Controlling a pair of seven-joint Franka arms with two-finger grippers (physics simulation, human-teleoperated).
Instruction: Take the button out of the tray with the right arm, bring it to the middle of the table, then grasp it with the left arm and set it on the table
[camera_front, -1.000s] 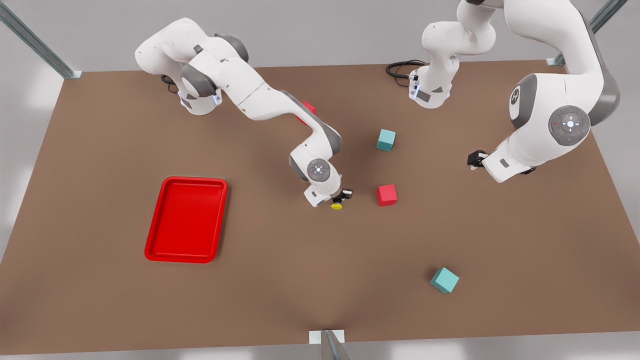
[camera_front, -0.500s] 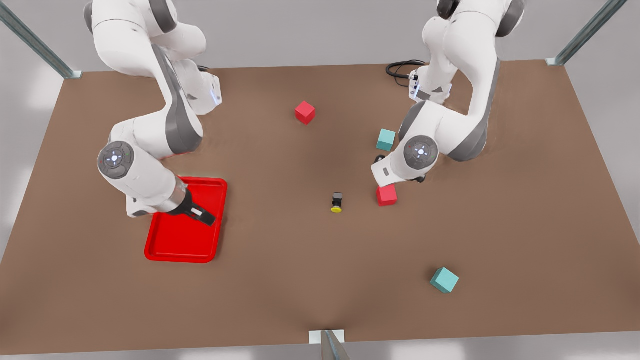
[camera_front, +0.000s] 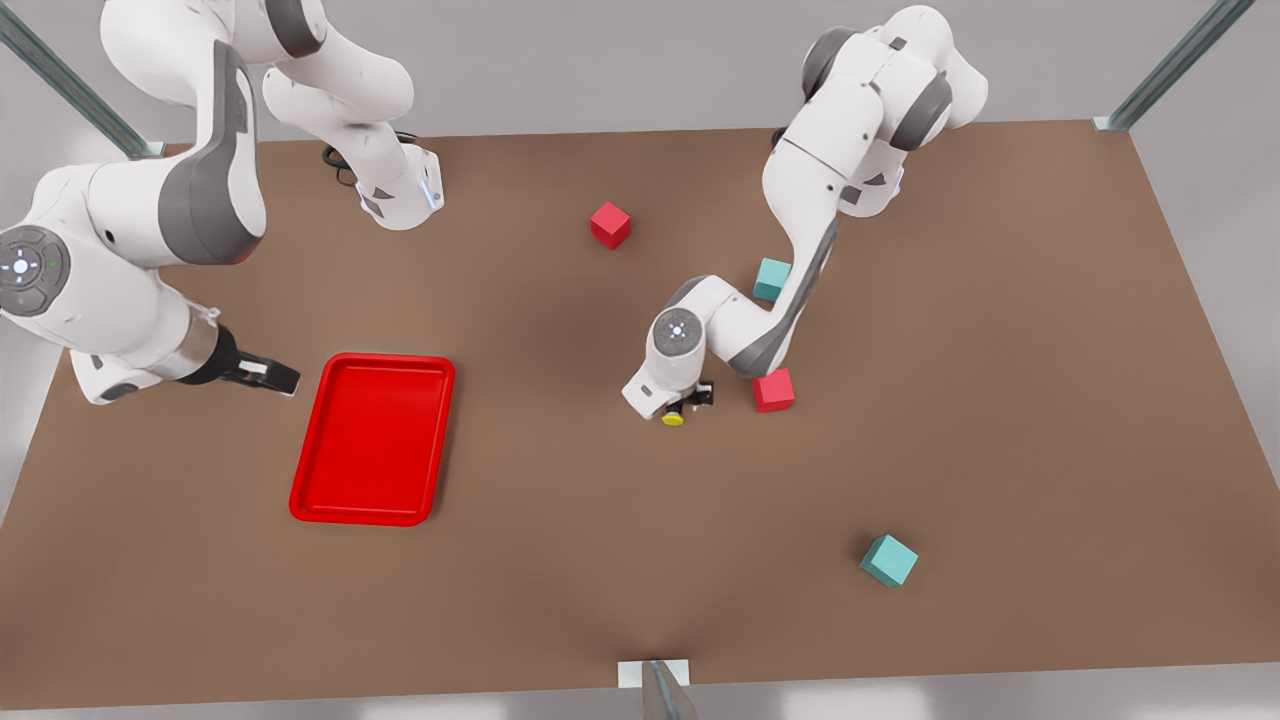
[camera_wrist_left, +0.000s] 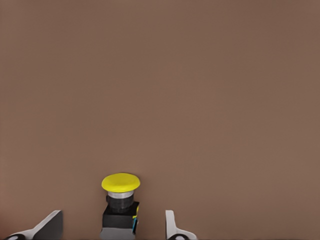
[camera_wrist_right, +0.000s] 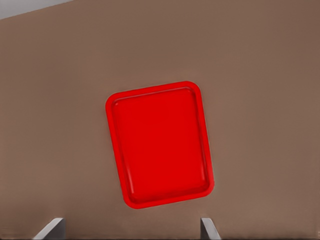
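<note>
Button (camera_front: 673, 417) lies at the table's (camera_front: 560, 580) middle, out of the empty tray (camera_front: 372, 437); right gripper (camera_front: 268, 374) waits beside the tray, fingers apart; left gripper (camera_front: 688, 398) straddles the button, unclosed; grasp step pending: close on body, not cap.

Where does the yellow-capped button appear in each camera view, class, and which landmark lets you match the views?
Front view: the button lies near the table's middle, under the left gripper, just to the front view's left of a red cube.
Left wrist view: the button sits between the gripper's open fingers.
Right wrist view: not in it; the tray is.
Shared landmark: the brown table.
</note>
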